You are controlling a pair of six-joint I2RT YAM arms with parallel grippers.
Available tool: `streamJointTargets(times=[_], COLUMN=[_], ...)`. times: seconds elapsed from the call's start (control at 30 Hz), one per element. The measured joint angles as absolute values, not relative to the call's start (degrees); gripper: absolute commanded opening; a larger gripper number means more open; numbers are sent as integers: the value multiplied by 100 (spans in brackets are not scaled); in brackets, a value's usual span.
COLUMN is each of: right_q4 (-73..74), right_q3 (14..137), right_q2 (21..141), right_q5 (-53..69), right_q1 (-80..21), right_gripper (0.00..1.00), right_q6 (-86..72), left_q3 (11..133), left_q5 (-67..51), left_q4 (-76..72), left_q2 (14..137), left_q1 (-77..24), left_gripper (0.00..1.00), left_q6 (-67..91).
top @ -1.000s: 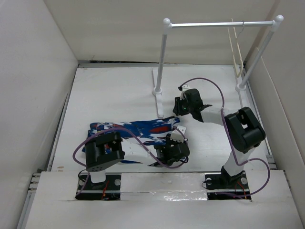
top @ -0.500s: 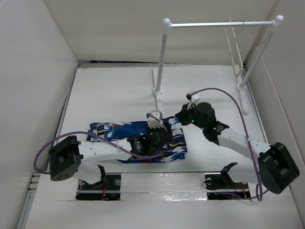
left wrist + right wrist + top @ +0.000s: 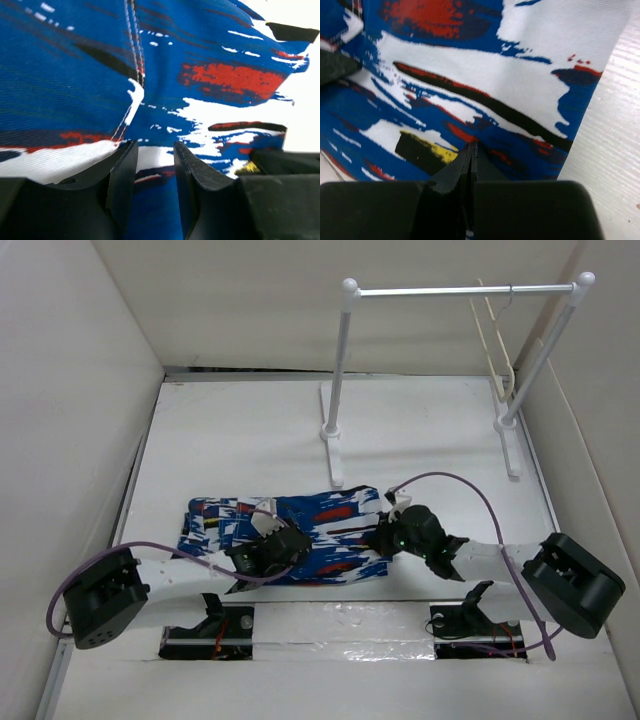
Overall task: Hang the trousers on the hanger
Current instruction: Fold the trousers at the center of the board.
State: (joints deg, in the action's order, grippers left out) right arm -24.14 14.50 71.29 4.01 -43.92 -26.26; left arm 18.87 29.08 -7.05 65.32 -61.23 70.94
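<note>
In the top view, the left gripper (image 3: 292, 543) sat low on the near middle of the trousers (image 3: 330, 515), its opening too small to judge from there. The left arm folded out to an elbow at the near left, then ran right along the near edge of the table (image 3: 240, 440). The right gripper (image 3: 382, 537) met the right end of the cloth; its arm bent at the near right and lay low, pointing left. The trousers lay flat across the near half of the table. The hanger (image 3: 497, 340) hung at the right end of the rail stand (image 3: 340, 380), well apart from them

In the left wrist view, the left gripper (image 3: 155, 165) had its 2 fingers (image 3: 122, 175) a narrow gap apart, holding nothing, low over the printed trousers (image 3: 200, 60)

In the right wrist view, the right gripper (image 3: 471, 150) was closed, its 2 fingers pressed together with no gap, tips against the trousers (image 3: 485, 90) beside a yellow streak, near the cloth's edge on the table (image 3: 615, 125). Whether a fold was pinched could not be told
</note>
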Motion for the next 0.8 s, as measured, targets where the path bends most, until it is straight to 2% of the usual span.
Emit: streamJointTargets(times=[0.17, 0.3, 0.53, 0.67, 0.8], right_q4=[-2849, -2755, -1966, -1284, -727], right_q3=[1450, 1450, 1693, 2056, 2751], right_q2=[7432, 7236, 6346, 5642, 4901], right_q5=[495, 344, -27, -21, 38], right_q1=[-4047, -3651, -3371, -3367, -3286], right_gripper=[0, 0, 2, 8, 4], right_q6=[-2893, -2936, -2729, -2530, -2220], left_q3=[1490, 1422, 2383, 3065, 3424], left_q5=[2727, 2377, 1907, 2377, 2961], left_q4=[-943, -1225, -1791, -1559, -1278], left_q2=[5957, 5935, 7430, 7695, 7240], left_q1=[-6010, -5459, -4412, -4751, -5345], left_gripper=[44, 46, 45, 42, 38], left_q6=[7321, 7043, 5992, 5522, 5159])
